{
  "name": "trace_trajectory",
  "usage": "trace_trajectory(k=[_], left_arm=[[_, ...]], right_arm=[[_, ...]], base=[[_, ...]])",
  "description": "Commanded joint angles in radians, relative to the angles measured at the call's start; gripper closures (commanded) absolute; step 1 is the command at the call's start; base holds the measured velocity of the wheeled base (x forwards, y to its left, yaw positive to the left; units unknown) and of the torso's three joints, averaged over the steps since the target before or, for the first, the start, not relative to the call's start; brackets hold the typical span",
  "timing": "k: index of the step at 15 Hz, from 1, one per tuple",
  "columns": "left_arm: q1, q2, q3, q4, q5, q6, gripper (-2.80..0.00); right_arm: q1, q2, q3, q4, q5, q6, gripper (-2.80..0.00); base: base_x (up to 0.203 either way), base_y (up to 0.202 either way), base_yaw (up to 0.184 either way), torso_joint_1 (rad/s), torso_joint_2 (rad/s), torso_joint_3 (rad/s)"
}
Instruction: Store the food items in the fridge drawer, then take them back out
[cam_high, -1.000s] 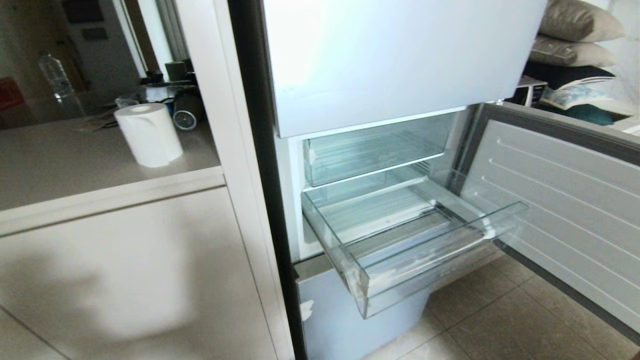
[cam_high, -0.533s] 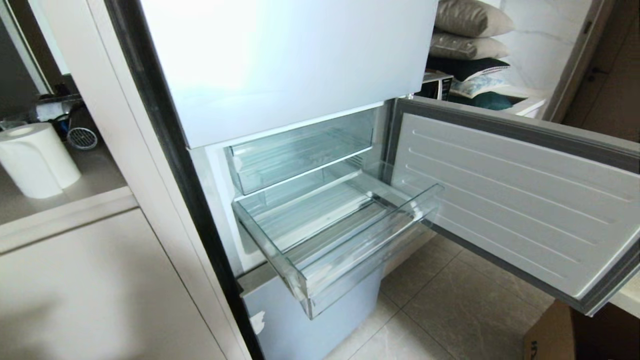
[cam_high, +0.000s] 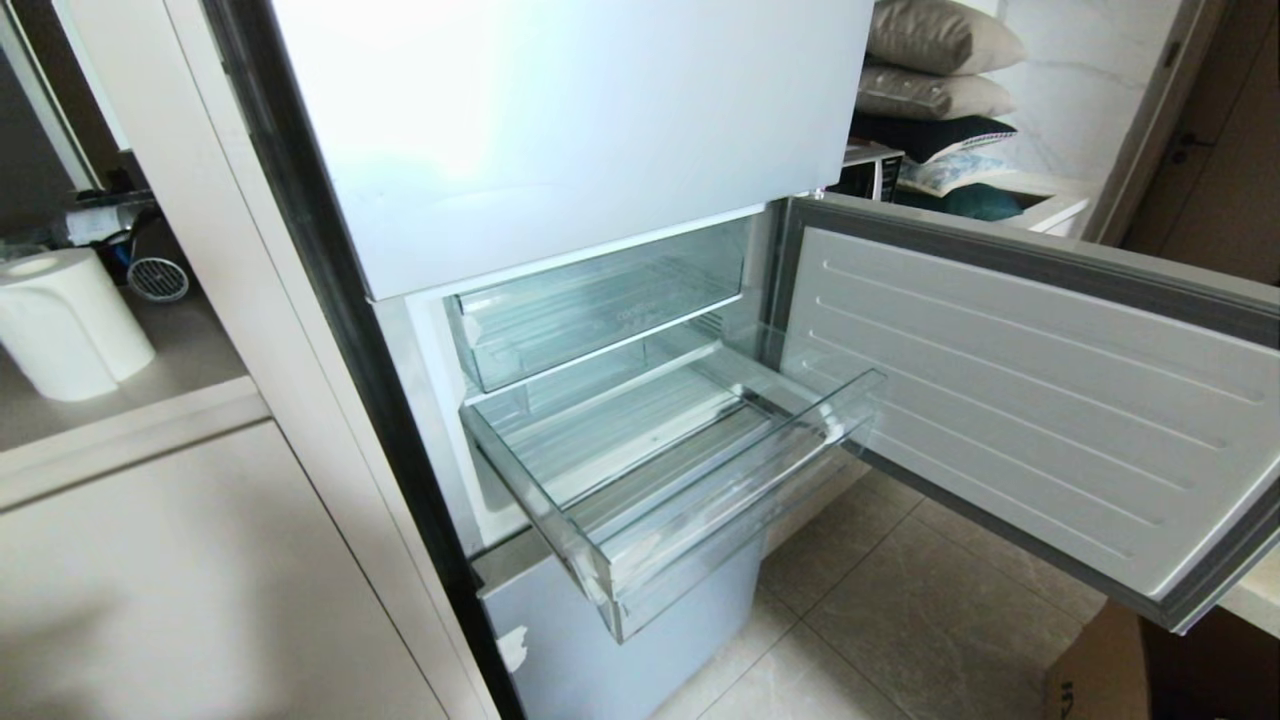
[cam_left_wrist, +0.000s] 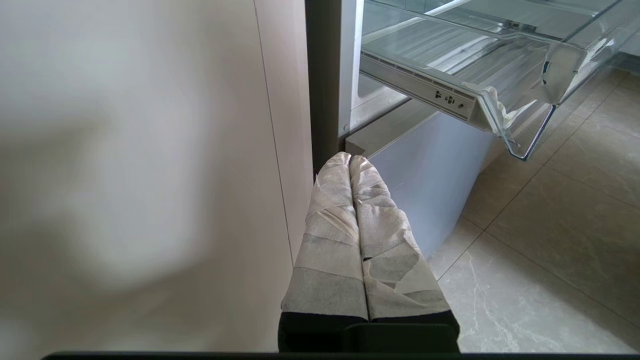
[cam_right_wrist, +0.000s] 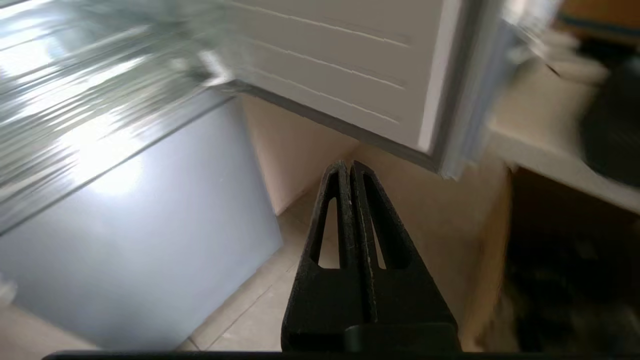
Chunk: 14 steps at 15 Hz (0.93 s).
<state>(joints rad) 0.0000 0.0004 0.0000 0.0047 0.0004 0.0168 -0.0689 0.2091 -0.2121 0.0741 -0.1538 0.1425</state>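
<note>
No readable text showing anywhere, faint embossed mark on the upper drawer (cam_high: 640, 312) staying illegible, cut-off dark print on the cardboard box (cam_high: 1095, 675) unreadable

Daylight floods the head view, and strong glare washes out the fridge (cam_high: 560, 130) upper door panel. A soft, broad shadow lies on the pale cabinet front (cam_high: 180, 600) at lower left. In the left wrist view that cabinet side is blurred and blotchy with shade. The right wrist view is smeared by motion blur, with bright streaked reflections across the fridge drawer (cam_right_wrist: 75, 90).
</note>
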Motion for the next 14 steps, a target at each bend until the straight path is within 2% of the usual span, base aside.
trace_trajectory(k=[1,4,10,11,13,14], left_arm=[[0.000,0.000,0.000,0.000,0.001,0.000,0.00],[0.000,0.000,0.000,0.000,0.001,0.000,0.00],[0.000,0.000,0.000,0.000,0.001,0.000,0.00],[0.000,0.000,0.000,0.000,0.001,0.000,0.00],[0.000,0.000,0.000,0.000,0.001,0.000,0.00],[0.000,0.000,0.000,0.000,0.001,0.000,0.00]], right_arm=[[-0.158,0.230,-0.044,-0.004,-0.037,0.048,0.00],[-0.404,0.371,-0.048,-0.111,-0.021,0.066,0.00],[-0.947,0.512,-0.036,-0.212,0.221,0.015,0.00],[-0.993,0.557,-0.036,-0.217,0.262,0.010,0.00],[-1.028,0.660,-0.037,-0.241,0.293,0.003,0.00],[-1.033,0.709,-0.034,-0.278,0.298,0.001,-2.60]], base=[[0.000,0.000,0.000,0.000,0.00,0.000],[0.000,0.000,0.000,0.000,0.00,0.000],[0.000,0.000,0.000,0.000,0.00,0.000],[0.000,0.000,0.000,0.000,0.00,0.000],[0.000,0.000,0.000,0.000,0.00,0.000],[0.000,0.000,0.000,0.000,0.00,0.000]])
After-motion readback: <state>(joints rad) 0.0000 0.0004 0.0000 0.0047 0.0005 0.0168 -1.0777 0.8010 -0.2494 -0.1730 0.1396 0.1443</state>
